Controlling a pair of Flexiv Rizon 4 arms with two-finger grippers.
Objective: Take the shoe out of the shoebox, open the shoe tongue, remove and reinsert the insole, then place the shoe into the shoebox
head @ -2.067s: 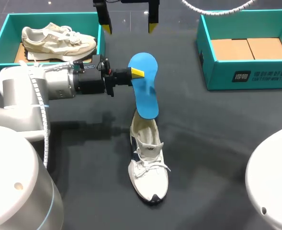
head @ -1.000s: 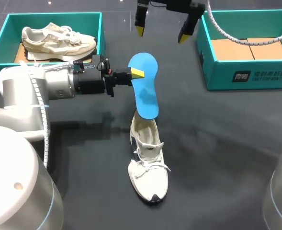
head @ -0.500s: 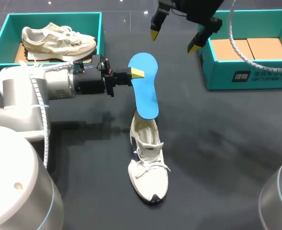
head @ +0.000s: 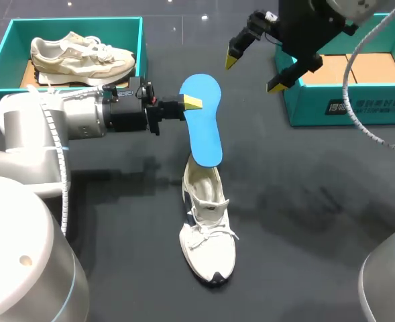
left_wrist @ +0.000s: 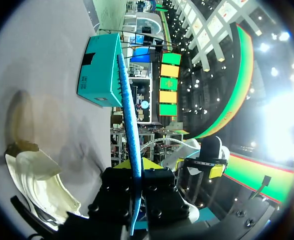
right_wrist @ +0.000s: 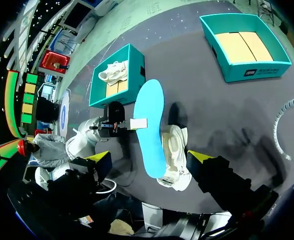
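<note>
A white shoe (head: 207,228) lies on the dark table, its toe toward the front edge. My left gripper (head: 192,102) is shut on the upper edge of a blue insole (head: 204,124), which hangs upright with its lower end at the shoe's opening. In the left wrist view the insole (left_wrist: 128,120) shows edge-on between the fingers, above the shoe (left_wrist: 37,180). My right gripper (head: 254,72) hovers open, behind and to the right of the insole, holding nothing. The right wrist view looks down on the insole (right_wrist: 151,125) and the shoe (right_wrist: 175,155).
A teal shoebox (head: 3,57) at the back left holds a beige shoe (head: 83,57). Another teal shoebox (head: 348,104) at the back right has cardboard inserts (head: 348,67) inside. Dark table surface spreads around the white shoe.
My right gripper has swung from the back middle to the right and nearer the insole, staying open. The left gripper, the insole and the shoe have not moved.
</note>
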